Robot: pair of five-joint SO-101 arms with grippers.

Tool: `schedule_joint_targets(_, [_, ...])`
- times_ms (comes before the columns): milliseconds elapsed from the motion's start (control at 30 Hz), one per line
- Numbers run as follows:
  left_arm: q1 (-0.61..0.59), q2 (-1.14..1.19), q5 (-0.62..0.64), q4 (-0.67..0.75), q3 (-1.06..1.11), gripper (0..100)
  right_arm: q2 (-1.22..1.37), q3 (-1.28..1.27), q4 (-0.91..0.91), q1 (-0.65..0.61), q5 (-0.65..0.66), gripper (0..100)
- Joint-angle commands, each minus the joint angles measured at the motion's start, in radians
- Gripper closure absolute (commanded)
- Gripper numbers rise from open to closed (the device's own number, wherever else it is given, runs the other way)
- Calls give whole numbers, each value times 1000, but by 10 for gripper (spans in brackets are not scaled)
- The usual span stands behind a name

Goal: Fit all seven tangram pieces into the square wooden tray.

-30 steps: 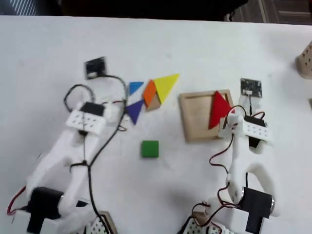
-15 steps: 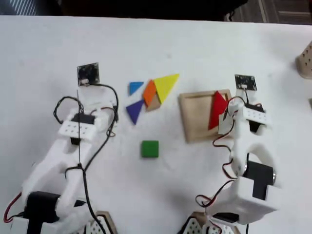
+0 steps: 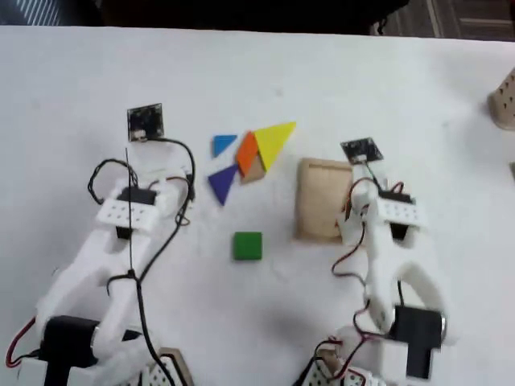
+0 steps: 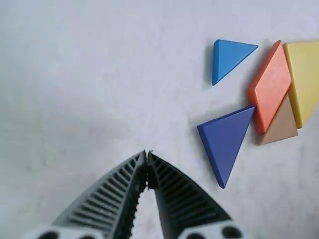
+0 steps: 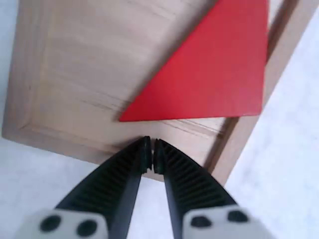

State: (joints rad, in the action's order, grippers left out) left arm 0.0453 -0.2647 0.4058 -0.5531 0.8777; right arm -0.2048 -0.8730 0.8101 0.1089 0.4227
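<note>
Right pincer (image 5: 149, 145) has shifted left over the tray (image 5: 75, 64), closed.

White table (image 3: 64, 72), dark room (image 3: 241, 12) behind

Triangle piece (image 5: 209, 74) in the tray (image 3: 320, 205), piece cluster (image 3: 248, 153) left of it, square piece (image 3: 247, 245) before the cluster.

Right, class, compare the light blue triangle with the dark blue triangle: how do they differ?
The light blue triangle is smaller; the dark blue triangle is clearly larger. The light blue triangle lies apart from other pieces; the dark blue triangle's corner meets the orange piece. Both lie flat on the table, outside the tray.
</note>
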Motion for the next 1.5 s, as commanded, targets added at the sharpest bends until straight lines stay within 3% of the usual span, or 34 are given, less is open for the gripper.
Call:
schedule_joint_targets(0, [-7,-47,-8,31,-11,979,-114,-37,-22,-2,-38,980])
schedule_joint_targets(200, [-7,-47,-8,31,-12,979,-108,8,-25,19,-150,981])
schedule_joint_targets(367, [-10,-47,-8,31,-9,979,12,49,-70,-19,-140,981])
schedule_joint_targets(567, [-12,-45,-8,31,-8,979,117,146,56,-45,-66,981])
schedule_joint_targets(1033, [-12,-45,-9,32,-8,979,-232,-153,5,-122,54,981])
schedule_joint_targets(1267, [-12,-45,-9,32,-11,979,-286,-152,-25,-24,-72,981])
schedule_joint_targets(1467, [-12,-45,-9,32,-9,979,-231,-141,-65,1,-78,981])
